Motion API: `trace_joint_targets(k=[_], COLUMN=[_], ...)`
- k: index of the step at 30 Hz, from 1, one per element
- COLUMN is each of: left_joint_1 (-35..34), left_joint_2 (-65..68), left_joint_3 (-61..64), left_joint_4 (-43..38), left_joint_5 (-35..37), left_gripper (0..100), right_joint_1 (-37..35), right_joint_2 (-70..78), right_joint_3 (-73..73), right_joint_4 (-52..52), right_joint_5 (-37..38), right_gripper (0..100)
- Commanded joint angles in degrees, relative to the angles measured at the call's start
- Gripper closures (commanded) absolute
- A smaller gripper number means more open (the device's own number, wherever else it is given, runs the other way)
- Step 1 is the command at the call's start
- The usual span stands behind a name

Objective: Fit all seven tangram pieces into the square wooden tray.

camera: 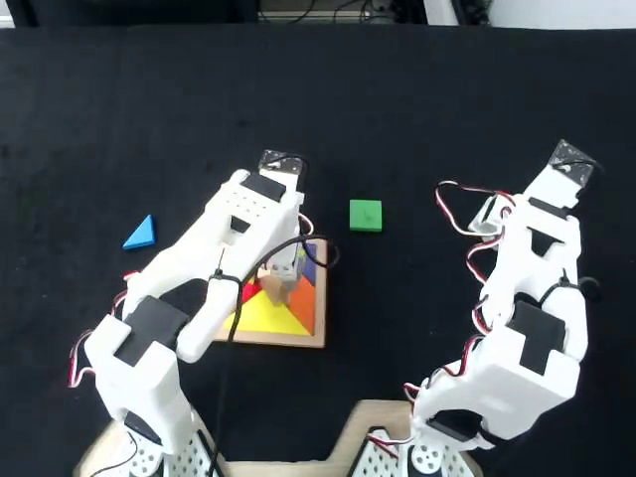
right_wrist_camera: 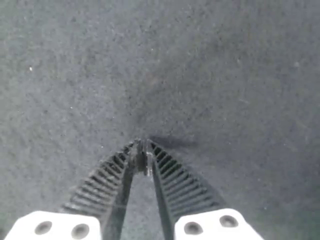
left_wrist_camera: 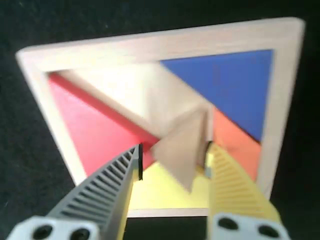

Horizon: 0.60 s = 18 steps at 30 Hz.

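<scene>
My left end effector (left_wrist_camera: 173,150) lets go of a tan triangle (left_wrist_camera: 184,142) above the wooden tray (left_wrist_camera: 160,42); my right end effector (right_wrist_camera: 142,150) sits closed over the black surface (right_wrist_camera: 200,60)

The black bench (camera: 417,109) carries the square wooden tray (camera: 320,318) left of centre, toward the near edge. Inside it lie a yellow piece (camera: 273,316), a red piece (camera: 250,291), an orange piece (camera: 303,293) and a sliver of a blue piece (camera: 316,250) at the far right corner. The left arm (camera: 199,268) lies across the tray from the near left. Its fingers (camera: 286,268) hang over the tray's middle, a tan piece (camera: 281,288) at their tips. A green square (camera: 365,215) lies beyond the tray, slightly right — apart from it. A blue triangle (camera: 140,234) lies well off to the left. The right arm (camera: 532,298) stands at the right — well apart from every piece.
</scene>
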State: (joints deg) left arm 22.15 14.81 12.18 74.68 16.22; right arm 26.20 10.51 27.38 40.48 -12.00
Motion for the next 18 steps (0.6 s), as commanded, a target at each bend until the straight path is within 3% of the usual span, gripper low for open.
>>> trace_joint_targets(k=[1, 8, 13, 18], left_joint_1=[0.48, -0.13, -5.58, -10.42], left_joint_2=[-1.05, -1.23, -5.19, -7.65], left_joint_3=[-3.47, -5.23, -5.23, -2.68], left_joint_4=[-0.09, 0.00, -0.09, -7.12], left_joint_5=[-0.53, -0.97, -4.66, -4.92], left_gripper=[75, 75, 75, 75], right_joint_1=[-1.14, -1.14, -1.23, -1.23], right_joint_2=[-0.22, -0.22, -0.22, -0.22], right_joint_3=[-3.12, -3.12, -3.12, -3.03], right_joint_4=[0.18, 0.18, 0.18, 0.18], right_joint_5=[0.79, 0.88, 0.88, 0.88], right_gripper=[98.7, 98.7, 98.7, 98.7])
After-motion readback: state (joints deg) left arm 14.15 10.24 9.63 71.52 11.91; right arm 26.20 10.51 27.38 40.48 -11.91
